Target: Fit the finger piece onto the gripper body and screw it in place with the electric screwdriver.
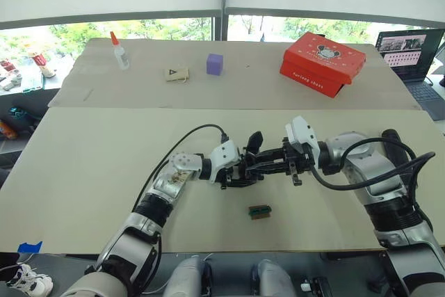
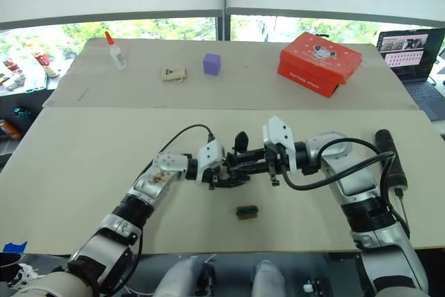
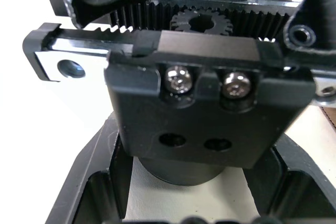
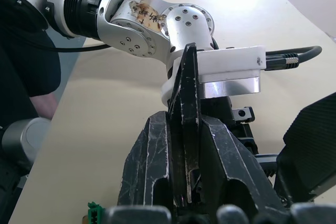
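Fitting step in hand: body (image 3: 199, 108) is clamped in left gripper (image 1: 240, 170) jaws; finger piece (image 4: 186, 124) is pinched in right gripper (image 1: 268, 163) jaws. Alignment is needed next; screwdriver (image 2: 389, 158) lies unused on tabletop (image 1: 90, 172).

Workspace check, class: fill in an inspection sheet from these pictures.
Surface: tan table, two boards.
Job's things: gripper body held by left gripper; finger piece held by right gripper; screwdriver lying at the table's right.
Clutter: green block, glue bottle, purple cube, red box, tan card.
Grippers: both shut, meeting mid-table.
Cables: black cable at each wrist.
Surroundings: laptop, windows.
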`<state>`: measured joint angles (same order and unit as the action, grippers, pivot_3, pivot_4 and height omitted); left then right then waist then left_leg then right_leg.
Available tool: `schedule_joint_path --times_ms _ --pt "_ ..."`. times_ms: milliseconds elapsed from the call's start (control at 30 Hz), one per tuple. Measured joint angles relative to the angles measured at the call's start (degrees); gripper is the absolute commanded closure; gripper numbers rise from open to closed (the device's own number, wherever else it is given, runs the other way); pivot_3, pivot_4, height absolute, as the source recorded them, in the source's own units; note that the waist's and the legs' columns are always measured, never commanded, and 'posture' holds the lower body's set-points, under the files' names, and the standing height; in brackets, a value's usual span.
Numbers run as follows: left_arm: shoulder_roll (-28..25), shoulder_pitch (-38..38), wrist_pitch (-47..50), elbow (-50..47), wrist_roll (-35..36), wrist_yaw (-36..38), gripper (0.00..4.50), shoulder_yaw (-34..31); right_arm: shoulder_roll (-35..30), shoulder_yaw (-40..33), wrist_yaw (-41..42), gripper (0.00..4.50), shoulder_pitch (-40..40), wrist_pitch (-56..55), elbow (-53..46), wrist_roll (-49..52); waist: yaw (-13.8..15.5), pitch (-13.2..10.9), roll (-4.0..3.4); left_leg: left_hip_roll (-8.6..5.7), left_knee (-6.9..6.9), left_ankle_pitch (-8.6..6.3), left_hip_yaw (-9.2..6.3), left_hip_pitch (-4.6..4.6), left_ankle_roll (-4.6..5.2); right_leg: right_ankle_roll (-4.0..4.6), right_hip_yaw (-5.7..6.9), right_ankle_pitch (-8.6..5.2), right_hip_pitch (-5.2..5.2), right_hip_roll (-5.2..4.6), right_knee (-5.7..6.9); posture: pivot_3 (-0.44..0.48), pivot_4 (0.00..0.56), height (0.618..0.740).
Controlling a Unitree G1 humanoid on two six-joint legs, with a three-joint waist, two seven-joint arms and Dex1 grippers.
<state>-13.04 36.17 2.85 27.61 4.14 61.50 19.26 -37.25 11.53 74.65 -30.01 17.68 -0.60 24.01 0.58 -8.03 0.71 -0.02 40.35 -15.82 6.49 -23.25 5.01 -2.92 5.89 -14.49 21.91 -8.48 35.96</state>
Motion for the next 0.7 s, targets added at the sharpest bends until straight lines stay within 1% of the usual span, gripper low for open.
schedule_joint_path --times_ms 100,300,467,700 --pt "0.2 0.1 0.0 0.3 0.0 0.0 2.18 0.0 0.1 0.3 1.9 4.18 -0.4 -3.6 2.6 0.0 0.0 0.0 0.02 0.0 0.01 0.0 0.0 0.09 0.01 0.0 -0.01 0.0 -0.11 0.0 -0.02 0.0 0.15 0.74" --pt "0.2 0.1 0.0 0.3 0.0 0.1 2.18 0.1 0.1 1.7 6.3 4.18 -3.3 -5.1 6.8 -0.1 0.0 0.1 0.05 0.0 0.0 -0.04 -0.01 0.1 0.06 0.0 -0.01 0.0 -0.13 -0.03 -0.05 0.0 0.15 0.74" --pt "-0.1 0.0 0.5 0.3 0.0 0.2 2.18 0.1 0.1 3.0 6.9 4.18 -5.0 -5.0 8.5 -0.1 -0.1 0.3 0.2 0.05 -0.03 -0.05 -0.03 0.12 0.07 0.01 0.01 0.0 -0.14 -0.04 -0.08 0.0 0.15 0.74" --pt "-0.1 0.0 1.0 0.3 -0.1 0.0 2.18 0.4 0.4 2.3 6.1 4.18 -3.8 -5.1 8.8 0.3 -0.1 0.4 0.28 0.13 -0.19 -0.08 -0.07 0.44 0.03 0.03 -0.01 -0.01 -0.47 -0.11 -0.22 0.0 0.15 0.74"
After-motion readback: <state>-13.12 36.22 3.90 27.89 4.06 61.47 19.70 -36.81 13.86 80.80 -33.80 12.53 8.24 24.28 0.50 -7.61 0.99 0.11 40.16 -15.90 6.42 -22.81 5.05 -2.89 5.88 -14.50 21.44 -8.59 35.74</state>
